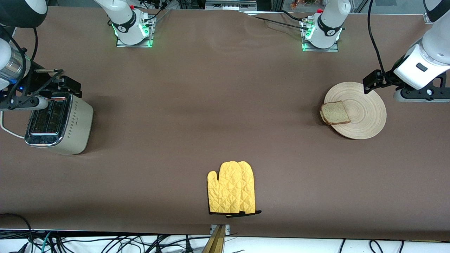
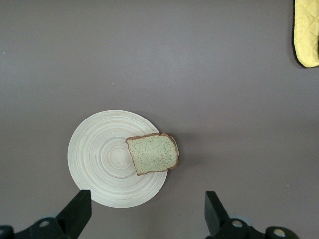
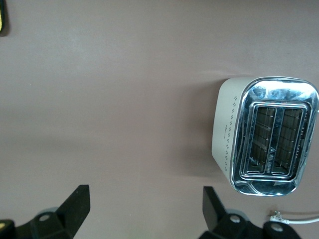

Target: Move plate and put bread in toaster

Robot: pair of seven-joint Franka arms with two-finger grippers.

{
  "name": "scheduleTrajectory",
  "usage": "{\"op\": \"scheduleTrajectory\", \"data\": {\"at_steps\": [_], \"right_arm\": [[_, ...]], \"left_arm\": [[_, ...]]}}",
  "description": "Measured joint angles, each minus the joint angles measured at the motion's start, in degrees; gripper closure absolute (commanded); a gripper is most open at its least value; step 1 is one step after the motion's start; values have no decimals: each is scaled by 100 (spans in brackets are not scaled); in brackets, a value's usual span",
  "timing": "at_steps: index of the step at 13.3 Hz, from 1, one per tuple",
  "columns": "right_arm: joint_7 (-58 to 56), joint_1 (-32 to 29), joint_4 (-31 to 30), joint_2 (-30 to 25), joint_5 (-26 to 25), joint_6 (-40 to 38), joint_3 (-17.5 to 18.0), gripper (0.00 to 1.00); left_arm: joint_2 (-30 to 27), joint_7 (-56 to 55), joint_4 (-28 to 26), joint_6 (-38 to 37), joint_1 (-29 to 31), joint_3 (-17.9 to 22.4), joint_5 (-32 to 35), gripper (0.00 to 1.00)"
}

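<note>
Bread (image 1: 335, 113): square brown slice, speckled crumb, dark crust, lying flat on plate (image 1: 364, 117), overhanging rim toward right arm's end. Plate: pale wood disc, ring grooves, under my left gripper (image 2: 148, 211), fingers spread wide, empty. Toaster (image 1: 56, 123): cream, chrome top, slots upward, long axis toward bases, beneath my right gripper (image 3: 144, 211), fingers wide, empty. Bare table between; yellow oven mitt (image 1: 231, 188) near front edge.

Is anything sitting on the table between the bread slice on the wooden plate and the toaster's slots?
Nothing visible blocks it. The brown bread slice lies on the round pale wooden plate; the cream chrome-topped toaster has empty slots. The yellow quilted oven mitt lies nearer the front camera, off that line. The open right gripper hangs over the toaster.
</note>
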Motion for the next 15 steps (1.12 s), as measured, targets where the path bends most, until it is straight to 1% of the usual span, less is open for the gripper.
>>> {"op": "scheduleTrajectory", "data": {"at_steps": [3,7,15], "right_arm": [[0,0,0,7,0,0,0,0],[0,0,0,15,0,0,0,0],[0,-4,0,17,0,0,-8,0]], "left_arm": [[10,-35,0,-4,34,17,-10,0],[69,-40,0,-11,226,36,-72,0],[74,-53,0,-18,207,-13,-79,0]]}}
